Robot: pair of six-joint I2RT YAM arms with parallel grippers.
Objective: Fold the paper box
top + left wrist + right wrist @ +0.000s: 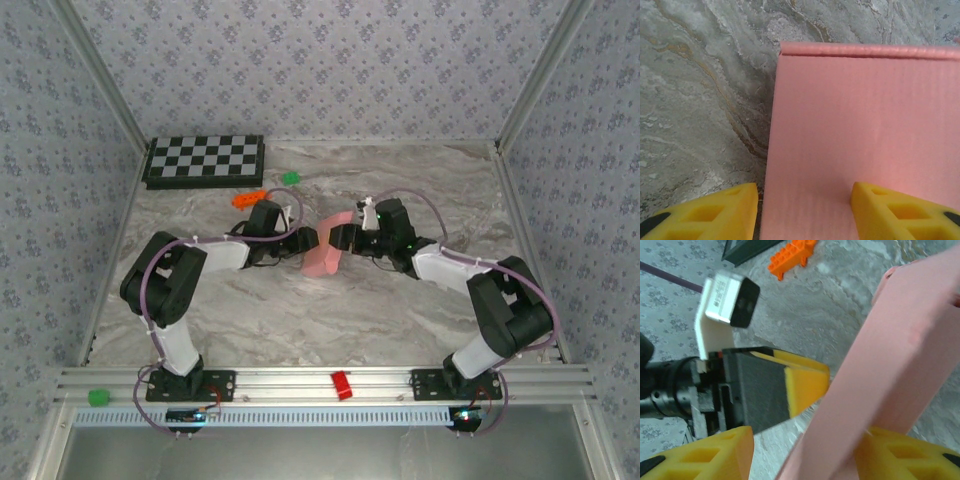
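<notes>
The pink paper box (325, 252) stands partly folded at the middle of the marble table, between my two grippers. My left gripper (308, 241) meets it from the left and my right gripper (338, 238) from the right. In the left wrist view a flat pink panel (865, 125) faces the left gripper (805, 200). One yellow finger hangs just off the panel's left edge, the other lies over its face, and the jaws stand apart. In the right wrist view a slanted pink wall (885, 365) passes between the fingers of the right gripper (805, 450). It touches the right finger, and bare table shows beside the left one.
A checkered board (205, 160) lies at the back left. An orange piece (248, 198) and a small green piece (290, 178) lie near it. A red block (342, 384) sits on the front rail and a green piece (97, 396) at its left end. Patterned walls enclose the table.
</notes>
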